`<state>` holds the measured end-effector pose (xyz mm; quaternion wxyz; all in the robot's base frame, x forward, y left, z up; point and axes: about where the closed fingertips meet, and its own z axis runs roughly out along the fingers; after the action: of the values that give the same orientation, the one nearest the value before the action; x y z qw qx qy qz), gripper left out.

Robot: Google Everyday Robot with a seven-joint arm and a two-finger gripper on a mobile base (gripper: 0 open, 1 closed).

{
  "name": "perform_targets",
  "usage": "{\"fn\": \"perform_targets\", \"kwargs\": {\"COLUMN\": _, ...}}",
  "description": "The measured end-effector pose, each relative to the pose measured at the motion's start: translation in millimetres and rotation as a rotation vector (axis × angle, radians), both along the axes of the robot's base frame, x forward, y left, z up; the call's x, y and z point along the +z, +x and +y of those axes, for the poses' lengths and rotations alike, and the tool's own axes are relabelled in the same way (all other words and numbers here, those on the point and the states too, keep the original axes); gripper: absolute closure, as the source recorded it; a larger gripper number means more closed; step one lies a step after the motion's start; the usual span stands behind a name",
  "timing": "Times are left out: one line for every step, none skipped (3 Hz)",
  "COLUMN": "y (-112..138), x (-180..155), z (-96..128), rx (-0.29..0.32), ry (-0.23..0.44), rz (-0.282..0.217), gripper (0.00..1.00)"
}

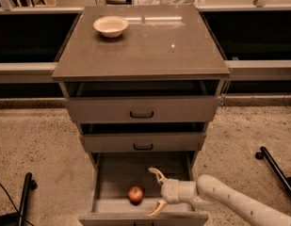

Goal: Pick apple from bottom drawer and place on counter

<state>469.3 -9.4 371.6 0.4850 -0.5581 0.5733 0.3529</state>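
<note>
The apple, small and red-orange, lies inside the open bottom drawer, left of its middle near the front. My gripper is open just to the right of the apple, still above the drawer. Its two pale fingers point left, one farther back and one nearer the front, and are not touching it. The arm comes in from the lower right. The counter is the glossy grey-brown top slab above.
A white bowl stands on the counter's back left. The two upper drawers with black handles are slightly pulled out. A black pole lies on the floor at right, another black leg at left.
</note>
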Motion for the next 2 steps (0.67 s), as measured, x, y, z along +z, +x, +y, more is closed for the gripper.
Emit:
{"fn": "perform_targets", "kwargs": {"y": 25, "x": -35, "z": 21, "rx": 0.01, "ry": -0.072, "rz": -0.012, "gripper": 0.0}}
{"fn": "perform_targets", "kwargs": {"y": 58, "x": -92, "z": 34, "rx": 0.006, "ry": -0.149, "rz": 0.001, "gripper": 0.17}}
